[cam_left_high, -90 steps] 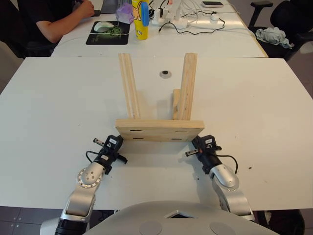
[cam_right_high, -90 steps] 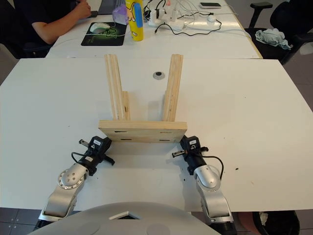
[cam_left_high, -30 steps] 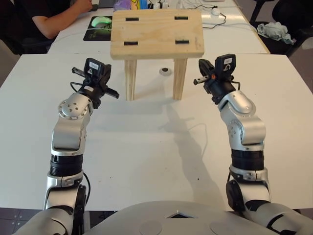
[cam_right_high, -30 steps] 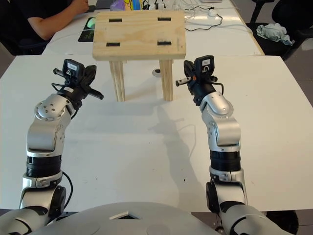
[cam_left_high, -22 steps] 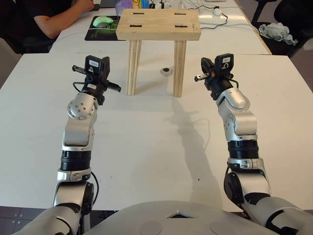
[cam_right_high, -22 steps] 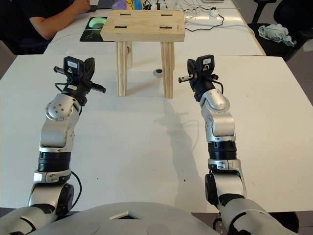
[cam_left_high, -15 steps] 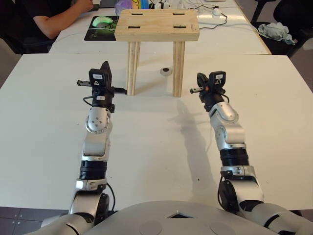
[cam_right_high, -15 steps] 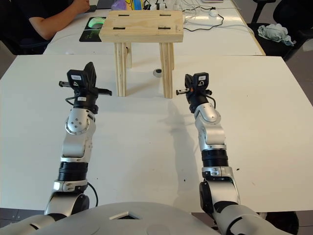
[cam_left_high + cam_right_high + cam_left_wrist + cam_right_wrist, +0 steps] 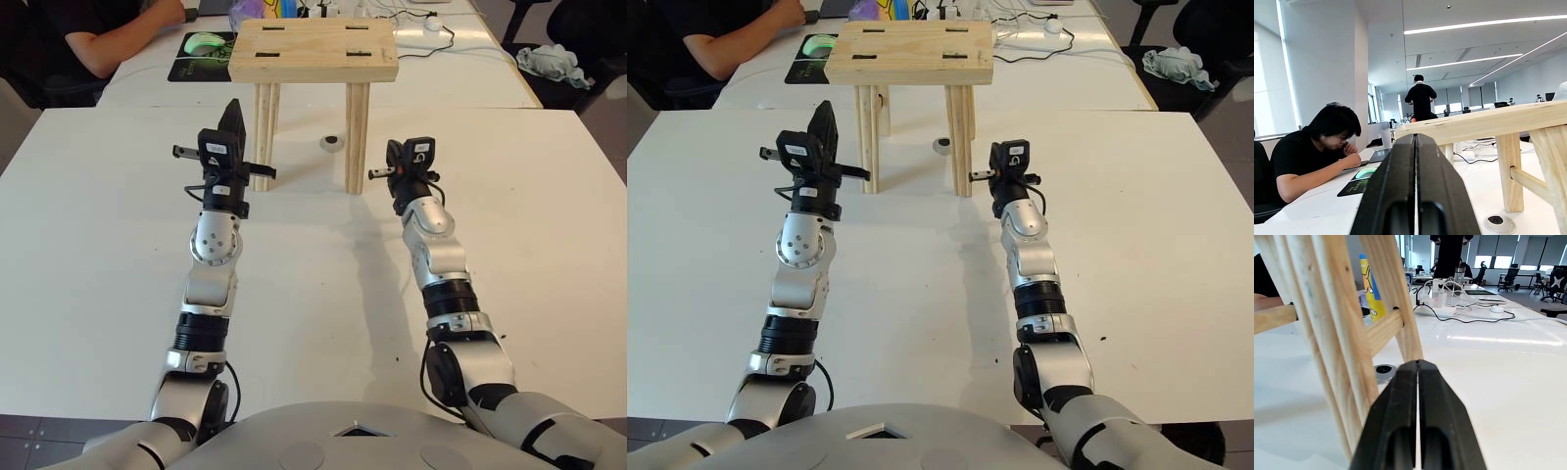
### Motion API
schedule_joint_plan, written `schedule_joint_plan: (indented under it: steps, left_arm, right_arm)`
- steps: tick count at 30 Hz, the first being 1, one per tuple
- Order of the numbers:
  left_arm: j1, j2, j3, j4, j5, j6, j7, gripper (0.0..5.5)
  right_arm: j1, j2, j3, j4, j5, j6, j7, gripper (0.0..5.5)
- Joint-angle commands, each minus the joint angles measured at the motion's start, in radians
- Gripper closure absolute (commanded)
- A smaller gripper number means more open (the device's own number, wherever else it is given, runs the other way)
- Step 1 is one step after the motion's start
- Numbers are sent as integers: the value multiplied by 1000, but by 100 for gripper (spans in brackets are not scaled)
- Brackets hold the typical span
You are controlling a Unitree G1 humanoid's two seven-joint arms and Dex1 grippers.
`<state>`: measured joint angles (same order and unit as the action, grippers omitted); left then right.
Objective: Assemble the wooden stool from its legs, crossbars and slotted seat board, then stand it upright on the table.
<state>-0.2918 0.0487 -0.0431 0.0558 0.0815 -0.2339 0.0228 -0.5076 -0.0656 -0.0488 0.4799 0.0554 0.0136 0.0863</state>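
Since the stool (image 9: 313,49) stands upright, fully assembled, on the desk (image 9: 549,245), task looks done; left claw (image 9: 1415,141) and right claw (image 9: 1417,366) both closed, empty, near its legs.

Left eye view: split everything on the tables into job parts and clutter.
Job: pale wooden stool with slotted seat board, upright on the white table.
Clutter: black mouse pad, round black table grommet, crumpled grey cloth, yellow bottle.

Stool (image 9: 313,49) now stands upright; left tool (image 9: 233,113) and right tool (image 9: 392,162) drew inward
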Motion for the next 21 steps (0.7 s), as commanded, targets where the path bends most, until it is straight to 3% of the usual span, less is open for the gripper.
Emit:
schedule_joint_plan:
  steps: [1, 10, 21]
  left_arm:
    - [-16, -9, -27, 23, 11, 8, -19, 550]
    - [-42, -2, -63, 54, 6, 17, -81, 550]
    - [-41, -13, -33, 84, 18, 33, -32, 550]
  right_arm:
    - [-86, 39, 27, 98, -40, -3, -54, 546]
    - [-149, 25, 2, 231, -79, -62, -145, 546]
    - [-127, 30, 31, 180, -91, -103, -117, 546]
